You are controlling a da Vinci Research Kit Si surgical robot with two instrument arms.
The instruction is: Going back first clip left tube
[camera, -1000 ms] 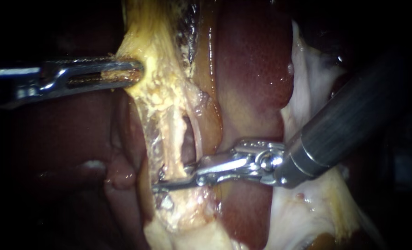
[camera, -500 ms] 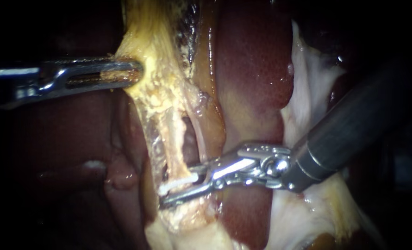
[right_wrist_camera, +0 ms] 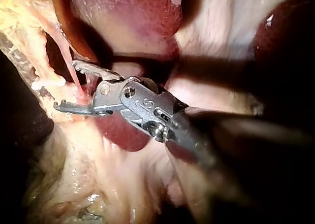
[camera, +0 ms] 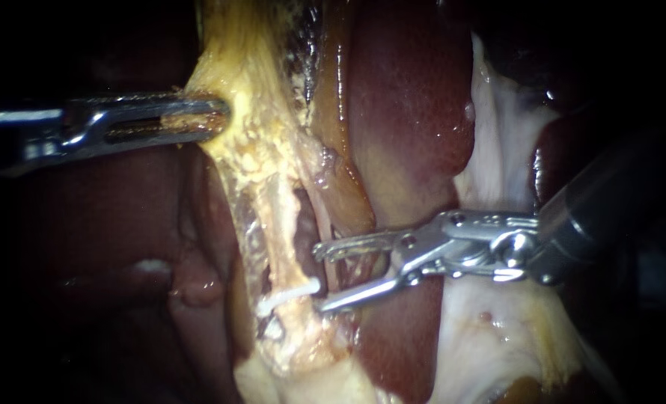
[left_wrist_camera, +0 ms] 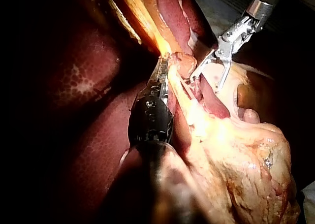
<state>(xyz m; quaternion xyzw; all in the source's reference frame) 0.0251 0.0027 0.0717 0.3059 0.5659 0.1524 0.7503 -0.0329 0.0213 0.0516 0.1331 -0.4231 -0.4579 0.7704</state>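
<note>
Over at 9 o'clock my left instrument reaches in level, jaws clamped on yellow tissue. Toward 7 o'clock a white clip crosses the left tube. From 3 o'clock my right instrument reaches in, jaws spread apart and empty, just beside the clip.

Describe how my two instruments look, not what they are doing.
The left instrument ends in long, silvery metal jaws with a lengthwise slot, behind them a dark wrist housing and a dark shaft. The right instrument has a dark grey shaft, a shiny metal collar, a bright steel wrist with round pivot pins, and slim jaws with small teeth. No cables show.
</note>
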